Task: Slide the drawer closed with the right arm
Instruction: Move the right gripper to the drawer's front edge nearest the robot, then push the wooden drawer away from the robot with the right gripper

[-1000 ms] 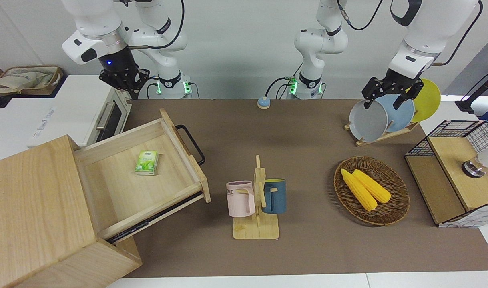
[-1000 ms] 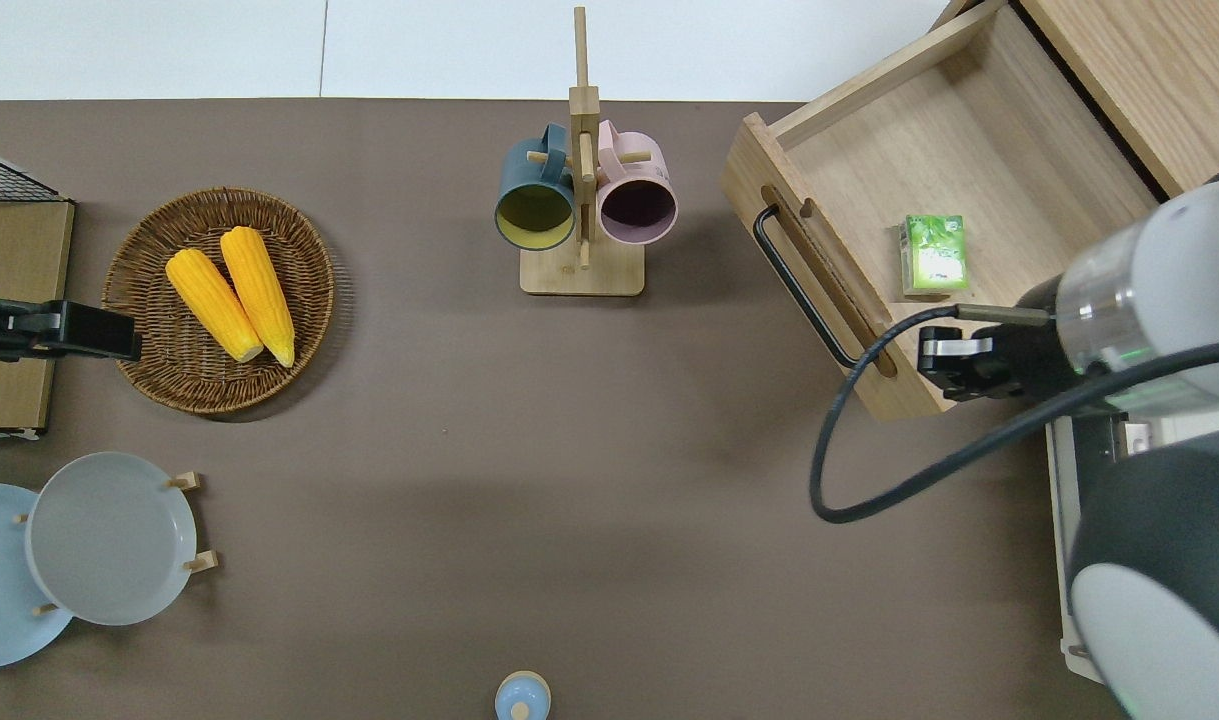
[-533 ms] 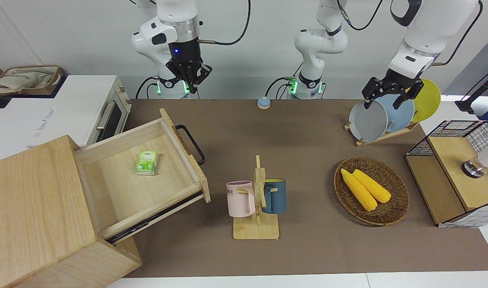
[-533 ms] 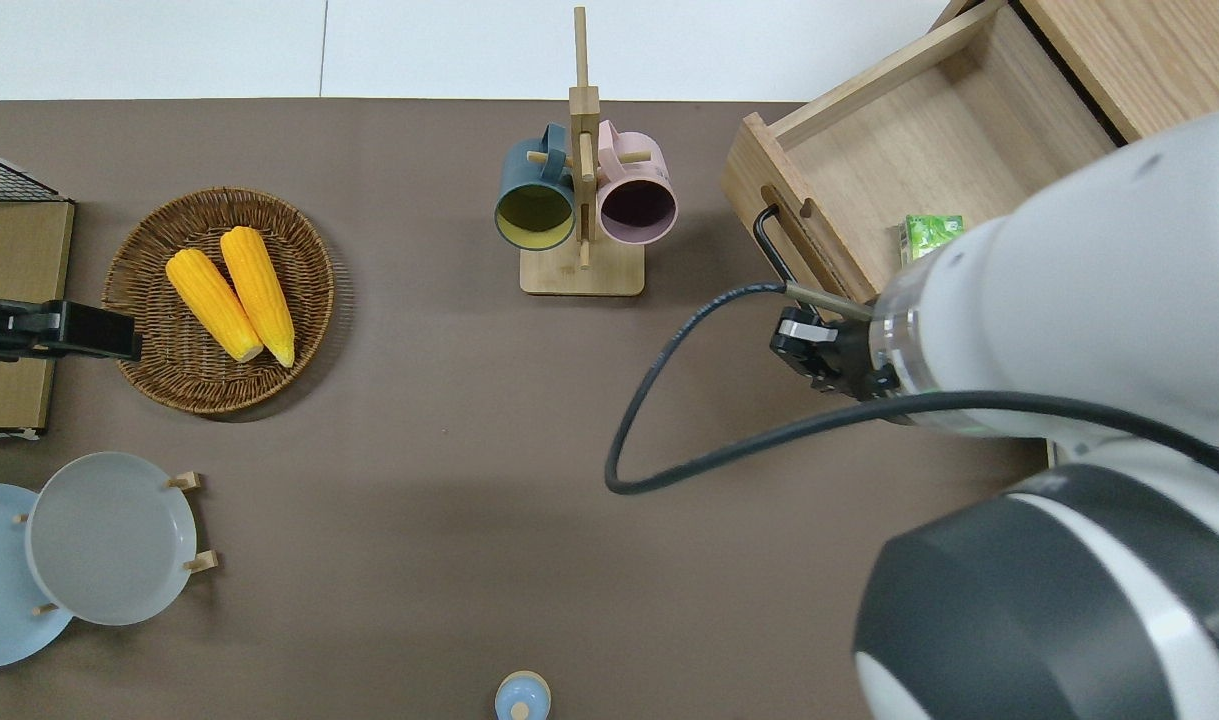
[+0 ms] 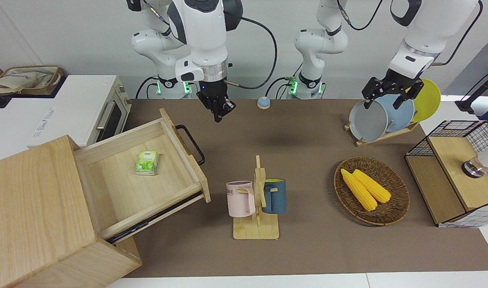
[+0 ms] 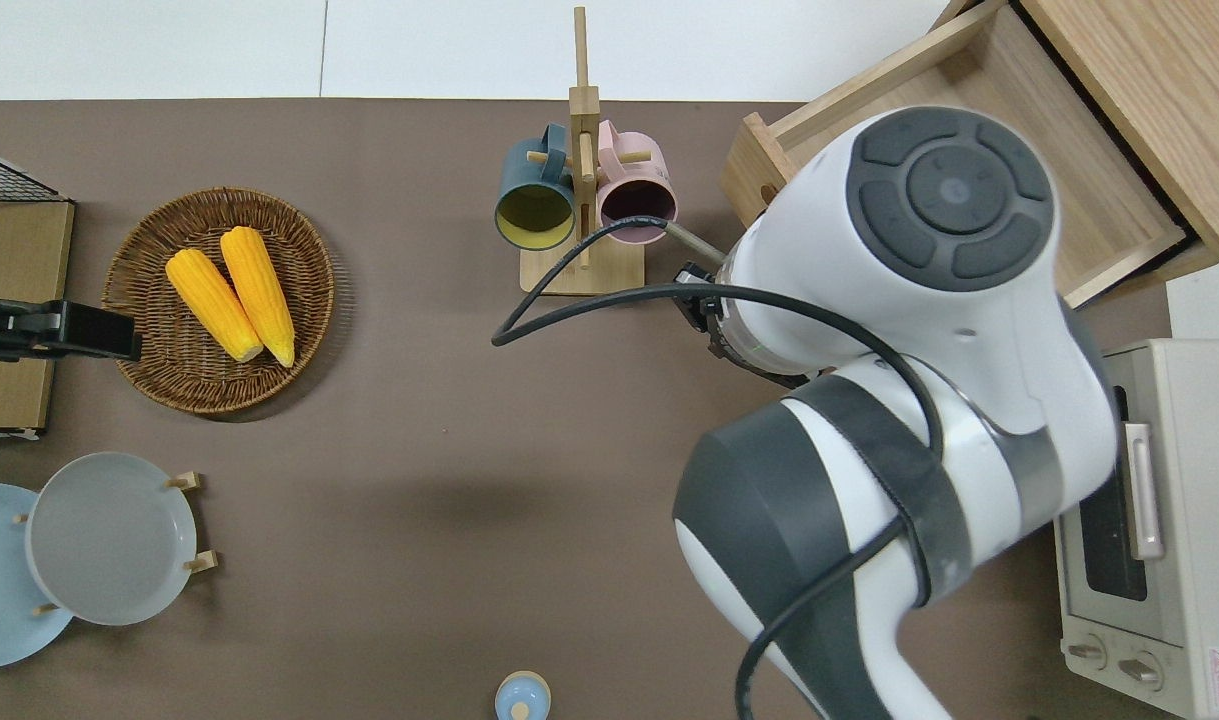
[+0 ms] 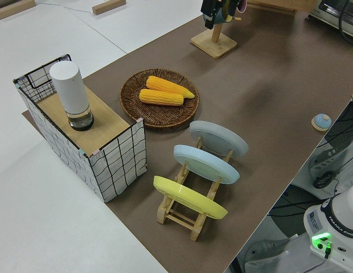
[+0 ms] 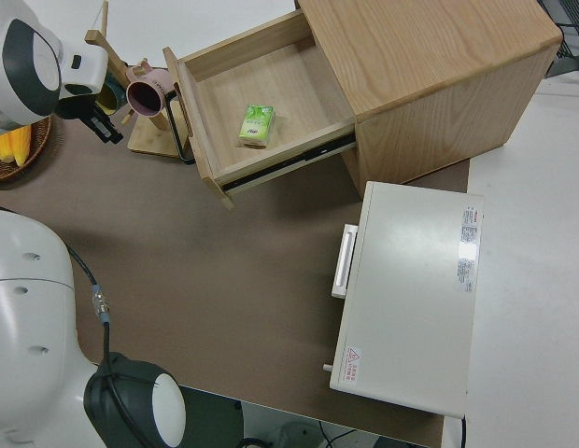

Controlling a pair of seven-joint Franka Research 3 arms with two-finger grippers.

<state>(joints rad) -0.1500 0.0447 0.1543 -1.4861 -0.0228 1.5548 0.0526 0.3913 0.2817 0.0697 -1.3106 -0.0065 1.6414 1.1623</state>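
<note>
The drawer stands pulled far out of the pale wood cabinet, its black bar handle facing the middle of the table. A green packet lies in it. My right gripper, shut and empty, hangs under the blue-lit wrist over the bare mat between the handle and the mug rack. It touches nothing. In the overhead view the arm hides the handle and part of the drawer. The right side view shows the gripper apart from the handle. My left arm is parked, its gripper open.
A white toaster oven stands beside the cabinet, nearer the robots. The mug rack holds a pink and a blue mug. A basket of corn, a plate rack, a wire-sided box and a small blue bell stand elsewhere.
My right arm has swung from over the toaster oven and the drawer's near corner out past the drawer front toward the table's middle, and has come lower. The drawer has not moved.
</note>
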